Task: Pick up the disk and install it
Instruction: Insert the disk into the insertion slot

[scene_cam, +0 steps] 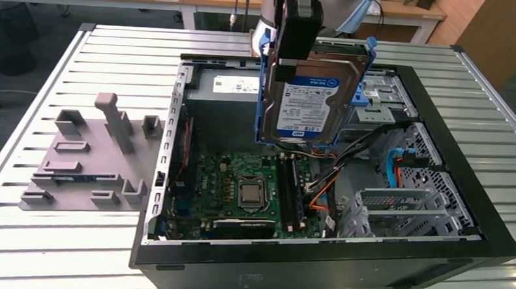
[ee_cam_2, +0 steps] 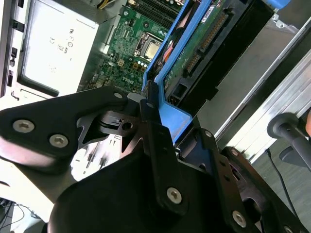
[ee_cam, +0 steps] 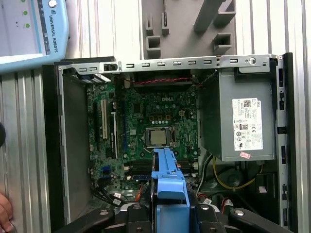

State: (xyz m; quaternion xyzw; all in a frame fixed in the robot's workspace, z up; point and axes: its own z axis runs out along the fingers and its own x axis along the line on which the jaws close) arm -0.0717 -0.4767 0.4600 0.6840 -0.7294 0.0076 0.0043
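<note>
At the exterior view's left a grey fixture (scene_cam: 88, 156) lies on the slatted table (scene_cam: 27, 239); at centre the open case (scene_cam: 322, 265) shows its motherboard (scene_cam: 238, 196); above it, at upper centre, the disk (scene_cam: 317, 101) hangs on edge, with the gripper (scene_cam: 290, 58) closed tight on its blue frame; a cage (scene_cam: 412, 203) sits at right.

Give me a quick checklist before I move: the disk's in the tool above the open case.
1. Grip: tool shut on the disk's blue carrier frame: ok.
2. Disk hangs upright, apart from the motherboard: ok.
3. Case open, side panel off: ok.
4. Drive cage free of cables: cannot tell; black and orange ones run beside it.
5. People clear: not ok, a hand is over the table beside the case.
</note>
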